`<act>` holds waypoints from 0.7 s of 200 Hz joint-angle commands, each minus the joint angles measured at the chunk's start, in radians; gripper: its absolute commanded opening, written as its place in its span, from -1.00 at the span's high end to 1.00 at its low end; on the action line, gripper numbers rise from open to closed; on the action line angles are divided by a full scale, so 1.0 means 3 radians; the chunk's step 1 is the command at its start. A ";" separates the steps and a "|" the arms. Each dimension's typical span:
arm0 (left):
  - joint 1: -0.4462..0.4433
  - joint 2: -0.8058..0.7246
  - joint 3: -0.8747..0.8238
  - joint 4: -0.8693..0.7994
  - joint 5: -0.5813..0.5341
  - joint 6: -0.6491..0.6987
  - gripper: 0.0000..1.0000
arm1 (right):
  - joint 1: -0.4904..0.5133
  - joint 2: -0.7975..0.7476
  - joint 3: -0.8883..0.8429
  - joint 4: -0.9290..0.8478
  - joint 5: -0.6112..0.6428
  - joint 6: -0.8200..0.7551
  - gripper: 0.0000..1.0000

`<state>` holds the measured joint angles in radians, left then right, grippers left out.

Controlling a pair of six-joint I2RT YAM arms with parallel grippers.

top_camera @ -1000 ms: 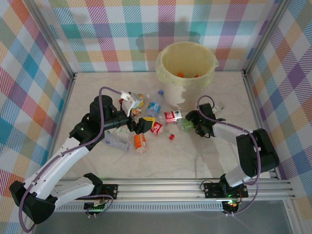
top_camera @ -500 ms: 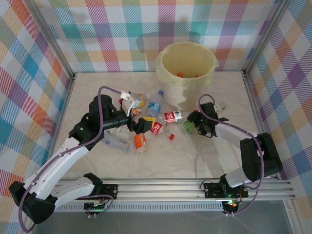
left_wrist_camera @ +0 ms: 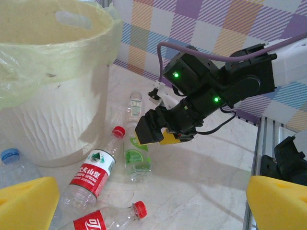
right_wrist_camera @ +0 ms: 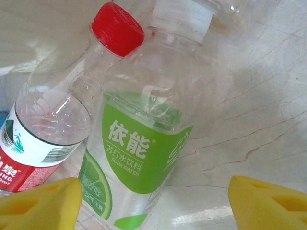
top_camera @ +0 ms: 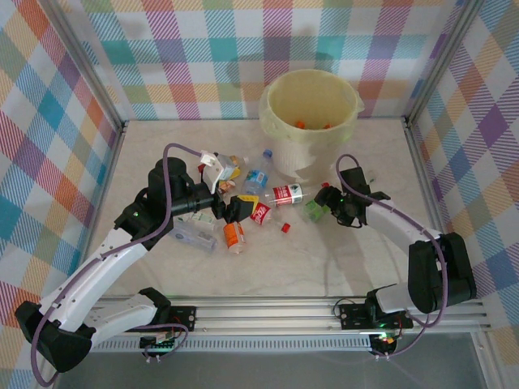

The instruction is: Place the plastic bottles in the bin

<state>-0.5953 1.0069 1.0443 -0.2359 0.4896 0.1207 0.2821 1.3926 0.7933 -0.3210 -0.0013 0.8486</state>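
The right wrist camera alone reads the detail. A soda water bottle [right_wrist_camera: 144, 148] with a green label lies flat on the marbled table [right_wrist_camera: 259, 96]. Its long axis runs up the frame, white cap at the top. Its base sits between the spread yellow pads [right_wrist_camera: 41, 203] of the right gripper [right_wrist_camera: 153, 206], which are not clamped on it. Its neck lies just beside the red cap of a red-labelled bottle [right_wrist_camera: 43, 134].

The overhead camera gives the place instead: the soda water bottle [top_camera: 315, 209] is near the foot of the bin [top_camera: 304, 158], on the arms' side.

In the left wrist view, the left gripper [left_wrist_camera: 153, 206] has its pads wide apart, holding nothing.
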 commanded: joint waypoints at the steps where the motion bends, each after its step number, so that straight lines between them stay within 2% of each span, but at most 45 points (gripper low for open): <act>1: -0.0051 -0.0020 0.0089 0.0005 0.0088 -0.0008 -1.00 | 0.0038 0.0057 0.0065 0.0115 0.0061 0.0261 -0.62; 52: -0.0051 -0.0052 0.0093 -0.0006 0.0209 0.0027 -1.00 | 0.0055 0.0271 0.0290 0.0035 0.0252 0.0401 -0.60; 140: -0.0051 -0.0048 0.0108 -0.0029 0.0186 0.0038 -1.00 | 0.0086 0.0713 0.0365 0.0286 0.0144 0.0530 -0.48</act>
<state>-0.5953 1.0069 1.0443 -0.2363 0.5327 0.1211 0.2966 1.5700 0.8745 -0.2543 0.0441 0.9878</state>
